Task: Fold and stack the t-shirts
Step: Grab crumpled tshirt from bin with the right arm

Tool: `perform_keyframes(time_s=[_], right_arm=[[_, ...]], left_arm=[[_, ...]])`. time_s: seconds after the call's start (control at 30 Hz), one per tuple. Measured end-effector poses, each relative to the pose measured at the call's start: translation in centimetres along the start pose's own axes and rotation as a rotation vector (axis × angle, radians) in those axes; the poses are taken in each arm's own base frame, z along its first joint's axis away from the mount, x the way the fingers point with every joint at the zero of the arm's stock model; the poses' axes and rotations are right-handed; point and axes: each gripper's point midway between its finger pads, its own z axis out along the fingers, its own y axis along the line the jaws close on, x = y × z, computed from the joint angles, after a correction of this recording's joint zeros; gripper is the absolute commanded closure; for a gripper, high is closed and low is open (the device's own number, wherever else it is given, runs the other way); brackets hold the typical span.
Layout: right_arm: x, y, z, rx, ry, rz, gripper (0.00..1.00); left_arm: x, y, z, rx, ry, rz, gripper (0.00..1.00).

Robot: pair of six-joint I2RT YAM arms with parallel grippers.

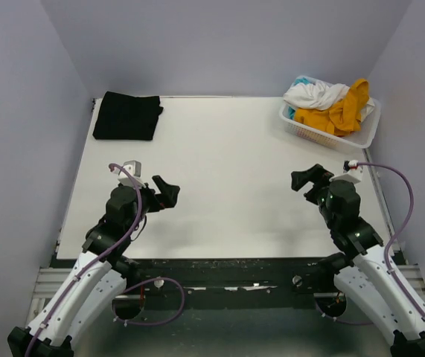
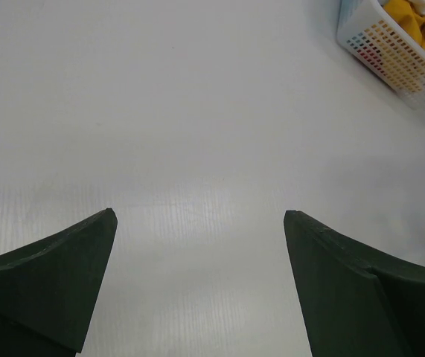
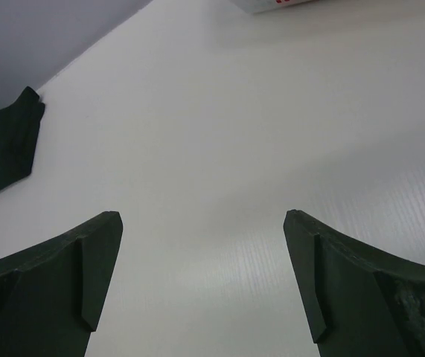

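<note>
A folded black t-shirt [image 1: 127,116] lies at the table's far left corner; the right wrist view shows it [image 3: 5,145] at its left edge. At the far right, a mustard-orange t-shirt [image 1: 343,111], a white one [image 1: 315,94] and a bit of teal one [image 1: 292,112] sit crumpled in the white lattice basket [image 1: 329,134]. My left gripper [image 1: 168,193] hovers open over the near-left table, nothing between its fingers. My right gripper [image 1: 307,181] is open over the near-right table, also holding nothing.
The white table [image 1: 227,178] is bounded by grey walls on the left, back and right. The left wrist view catches the basket [image 2: 391,56] at its top right corner. A dark rail [image 1: 219,268] runs along the near edge by the arm bases.
</note>
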Motion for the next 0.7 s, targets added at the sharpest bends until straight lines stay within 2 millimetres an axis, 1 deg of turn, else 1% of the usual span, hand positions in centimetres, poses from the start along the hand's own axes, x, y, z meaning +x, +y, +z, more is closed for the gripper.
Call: perform_keyframes(time_s=[0.13, 0.2, 0.27, 0.33, 0.43, 0.53, 0.63, 0.67, 0.7], right_arm=[[0.1, 0.0, 0.2, 0.001, 0.002, -0.011, 0.00], [0.0, 0.0, 0.7, 0.015, 0.008, -0.026, 0.00], [-0.4, 0.3, 1.5, 0.042, 0.012, -0.049, 0.00], [-1.4, 1.0, 3.0, 0.078, 0.014, -0.082, 0.00], [-4.2, 2.9, 6.5, 0.156, -0.008, -0.133, 0.00], [-6.8, 4.5, 11.0, 0.254, -0.048, -0.197, 0.00], [-8.4, 4.8, 15.4, 0.352, -0.074, -0.257, 0.00], [-9.9, 5.4, 16.5, 0.366, -0.100, -0.262, 0.00], [-9.2, 4.1, 18.3, 0.405, -0.077, -0.281, 0.00]], left_arm=[[0.1, -0.3, 0.1, 0.014, 0.008, 0.000, 0.01], [0.0, -0.6, 0.1, 0.027, 0.006, -0.002, 0.01], [-0.1, -0.9, 0.2, 0.043, 0.003, -0.005, 0.01], [-0.2, -1.2, 0.5, 0.056, -0.001, -0.010, 0.01], [0.0, -1.4, 1.1, 0.059, 0.012, -0.014, 0.01], [0.2, -1.3, 1.7, 0.050, 0.026, -0.013, 0.01], [0.3, -1.2, 2.1, 0.046, 0.034, -0.008, 0.01], [0.3, -1.3, 2.2, 0.046, 0.033, -0.006, 0.02], [0.2, -1.3, 2.2, 0.047, 0.031, -0.002, 0.02]])
